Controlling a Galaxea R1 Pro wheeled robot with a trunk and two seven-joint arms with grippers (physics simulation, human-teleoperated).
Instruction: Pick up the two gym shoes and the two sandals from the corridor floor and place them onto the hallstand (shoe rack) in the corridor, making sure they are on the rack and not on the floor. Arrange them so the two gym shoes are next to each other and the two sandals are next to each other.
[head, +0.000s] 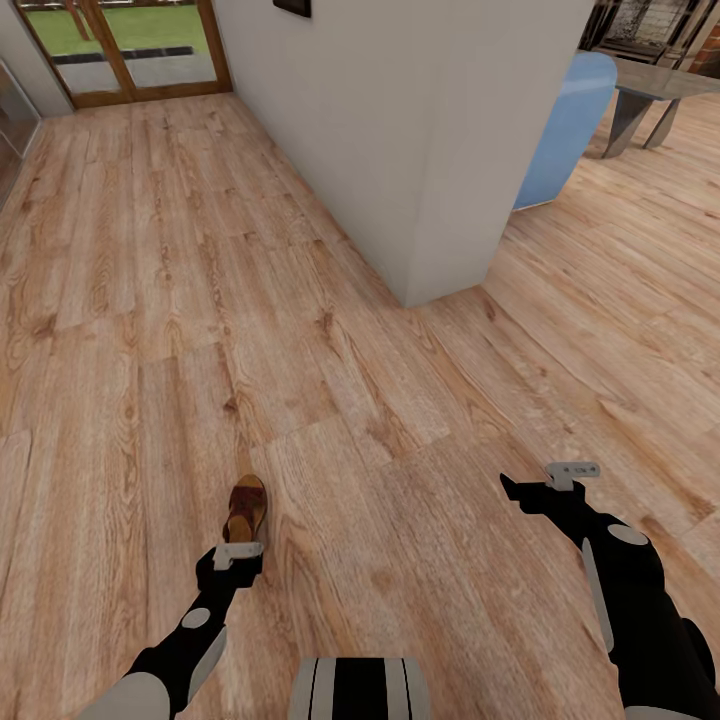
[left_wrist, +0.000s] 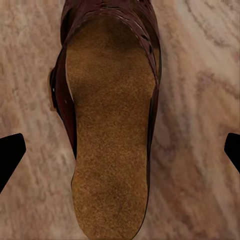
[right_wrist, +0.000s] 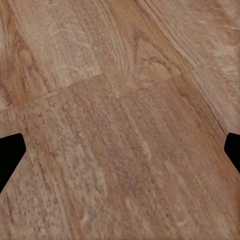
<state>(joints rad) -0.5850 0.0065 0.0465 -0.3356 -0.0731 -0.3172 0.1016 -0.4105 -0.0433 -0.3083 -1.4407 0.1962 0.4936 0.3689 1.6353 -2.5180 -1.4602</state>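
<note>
**Left gripper poised over a lone sandal on the corridor floor**

The left gripper (head: 238, 560) hangs just above a brown sandal (head: 246, 511) lying flat on the wood-plank corridor floor (head: 150, 300), jaws spread wide on either side of its tan footbed (left_wrist: 107, 135) and holding nothing. The right gripper (head: 535, 490) hovers open and empty over bare planks, well apart. The flat sole may slide on the smooth boards if one finger lands first, and a shallow pinch across the leather could slip; whether the fingers clear the strap is hard to judge. A white wall corner (head: 420, 200) divides the corridor from a room beyond, with a glazed door (head: 130, 50) at the far end.
</note>
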